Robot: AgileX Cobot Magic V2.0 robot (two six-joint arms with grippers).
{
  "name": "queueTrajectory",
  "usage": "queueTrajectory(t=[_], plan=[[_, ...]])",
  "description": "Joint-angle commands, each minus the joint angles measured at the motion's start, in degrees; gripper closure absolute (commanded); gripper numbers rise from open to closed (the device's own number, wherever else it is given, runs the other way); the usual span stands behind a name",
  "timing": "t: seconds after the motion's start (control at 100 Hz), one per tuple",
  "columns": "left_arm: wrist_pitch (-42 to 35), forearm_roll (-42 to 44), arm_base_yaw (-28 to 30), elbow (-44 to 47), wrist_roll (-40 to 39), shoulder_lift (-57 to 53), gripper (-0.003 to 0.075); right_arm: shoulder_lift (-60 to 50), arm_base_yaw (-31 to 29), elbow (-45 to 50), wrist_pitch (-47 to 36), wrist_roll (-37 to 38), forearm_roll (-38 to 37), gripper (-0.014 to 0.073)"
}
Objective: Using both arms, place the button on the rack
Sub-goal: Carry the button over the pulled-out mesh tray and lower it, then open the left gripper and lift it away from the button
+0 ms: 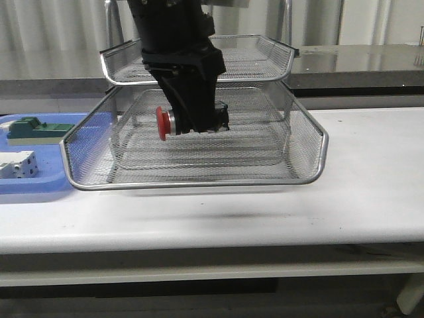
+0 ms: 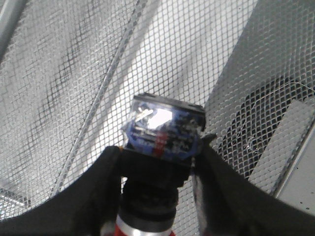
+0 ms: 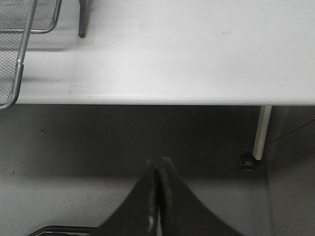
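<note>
My left gripper is shut on the button and holds it inside the pulled-out middle tray of the silver wire rack, a little above the mesh. The red cap points left. In the left wrist view the button's blue rear block sticks out between the black fingers, with mesh behind it. My right gripper is shut and empty, above and in front of the table's edge; it does not show in the front view. A corner of the rack shows in the right wrist view.
A flat blue tray lies left of the rack, holding a green block and a white-grey block. The white table stretches to the right of the rack. A table leg shows in the right wrist view.
</note>
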Motion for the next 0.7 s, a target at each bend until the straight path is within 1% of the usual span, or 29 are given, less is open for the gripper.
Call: queueTrajectory(t=[0.0, 0.05, 0.12, 0.17, 0.19, 0.24, 0.31, 0.38, 0.53, 0.69], plan=[[-1.4, -0.8, -0.5, -1.5, -0.6, -2.9, 0.0670, -0.1, -0.2, -2.1, -2.7, 0.0, -1.0, 0.0662], [-1.1, -0.8, -0.5, -1.5, -0.6, -2.9, 0.0617, -0.1, -0.2, -2.1, -2.7, 0.0, -1.0, 0.0662], [-0.9, -0.8, -0.5, -1.5, -0.6, -2.9, 0.0512, -0.1, -0.2, -2.1, -2.7, 0.0, -1.0, 0.0662], [-0.9, -0.8, -0.5, -1.5, -0.6, -2.9, 0.0412, -0.1, -0.2, -2.1, -2.7, 0.0, -1.0, 0.0662], [-0.9, -0.8, -0.5, -1.5, -0.6, -2.9, 0.0387, -0.1, -0.2, -2.1, -2.7, 0.0, -1.0, 0.0662], [-0.9, -0.8, -0.5, -1.5, -0.6, -2.9, 0.0295, -0.1, -0.2, -2.1, -2.7, 0.0, -1.0, 0.0662], [-0.9, -0.8, -0.5, -1.5, -0.6, -2.9, 0.0217, -0.1, -0.2, -2.1, -2.7, 0.0, -1.0, 0.0662], [-0.9, -0.8, -0.5, -1.5, -0.6, -2.9, 0.0192, -0.1, -0.2, -2.1, -2.7, 0.0, -1.0, 0.0662], [-0.6, -0.9, -0.5, -1.5, -0.6, -2.9, 0.0193, -0.1, -0.2, -2.1, -2.7, 0.0, -1.0, 0.0662], [2.7, -1.0, -0.5, -1.7, -2.5, -4.1, 0.0194, -0.1, -0.2, -2.1, -2.7, 0.0, -1.0, 0.0662]])
